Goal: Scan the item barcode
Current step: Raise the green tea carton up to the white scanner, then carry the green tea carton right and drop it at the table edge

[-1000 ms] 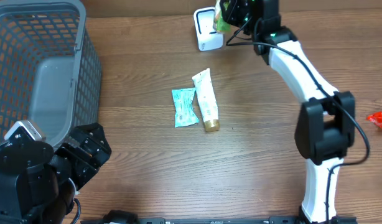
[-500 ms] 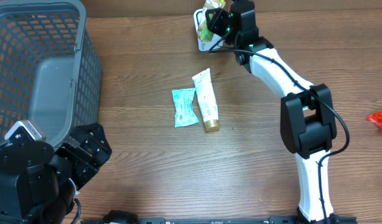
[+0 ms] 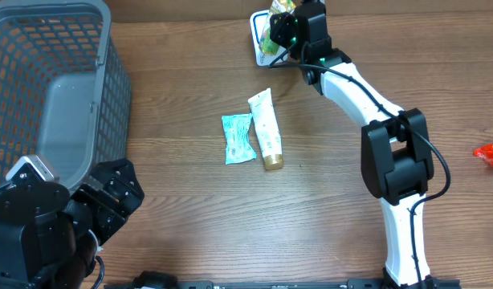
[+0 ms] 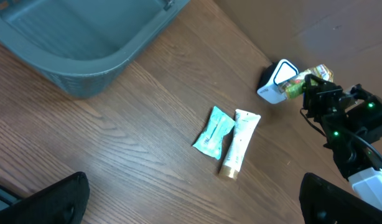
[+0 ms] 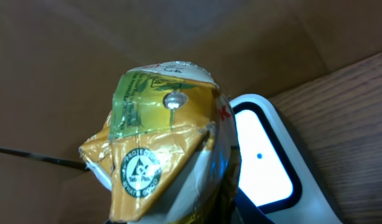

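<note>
In the right wrist view the packet (image 5: 160,149) covers the left side of the scanner (image 5: 265,155) and its small print is unreadable, while overhead the basket (image 3: 118,96) and red wrapper (image 3: 489,152) are cut by the edges.

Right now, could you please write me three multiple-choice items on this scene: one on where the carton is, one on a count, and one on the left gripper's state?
1. The carton is: A flat on the table; B held up at the scanner; C standing alone at the table's near edge.
2. Loose items at mid-table: A one; B two; C four.
3. The left gripper is: A open and empty; B shut on an item; C shut and empty.

Key:
1 B: the right gripper grips it in front of the scanner's window.
2 B: only the teal packet and the white tube lie there.
3 A: its fingers stand wide apart with nothing between them.
</note>
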Controlling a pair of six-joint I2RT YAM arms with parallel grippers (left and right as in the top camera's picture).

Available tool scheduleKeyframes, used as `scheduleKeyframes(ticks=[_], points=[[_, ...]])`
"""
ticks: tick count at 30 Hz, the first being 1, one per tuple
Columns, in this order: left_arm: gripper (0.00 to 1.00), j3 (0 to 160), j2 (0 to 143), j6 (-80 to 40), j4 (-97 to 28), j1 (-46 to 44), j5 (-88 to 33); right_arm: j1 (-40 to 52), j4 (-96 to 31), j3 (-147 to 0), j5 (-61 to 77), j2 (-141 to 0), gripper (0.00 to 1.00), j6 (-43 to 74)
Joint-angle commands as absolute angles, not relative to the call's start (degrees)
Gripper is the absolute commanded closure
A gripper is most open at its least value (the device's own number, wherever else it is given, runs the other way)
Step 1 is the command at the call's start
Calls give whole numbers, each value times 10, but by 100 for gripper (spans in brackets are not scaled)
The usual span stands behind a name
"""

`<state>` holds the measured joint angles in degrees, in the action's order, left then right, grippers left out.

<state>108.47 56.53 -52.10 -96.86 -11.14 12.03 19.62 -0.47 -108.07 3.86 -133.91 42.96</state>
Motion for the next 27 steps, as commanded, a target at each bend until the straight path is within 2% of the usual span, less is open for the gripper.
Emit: scheduleKeyframes(ticks=[1,6,15,21,27], points=[[1,1087,566,-512,-968,-107,120,164,5,-1116,73,-1318,73,433],[0,1087,566,-512,-968,-107,120,105,-57,-1127,93,-1277,70,428],[1,1087,566,-512,-968,-107,120,-54,-272,-1130,91,-1181,70,343],[0,1087,566,-512,-968,-107,120,-186,-396,-1129,91,-1173,70,313],[0,1087,566,-512,-968,-107,120,-294,-447,-1128,91,-1184,69,249]])
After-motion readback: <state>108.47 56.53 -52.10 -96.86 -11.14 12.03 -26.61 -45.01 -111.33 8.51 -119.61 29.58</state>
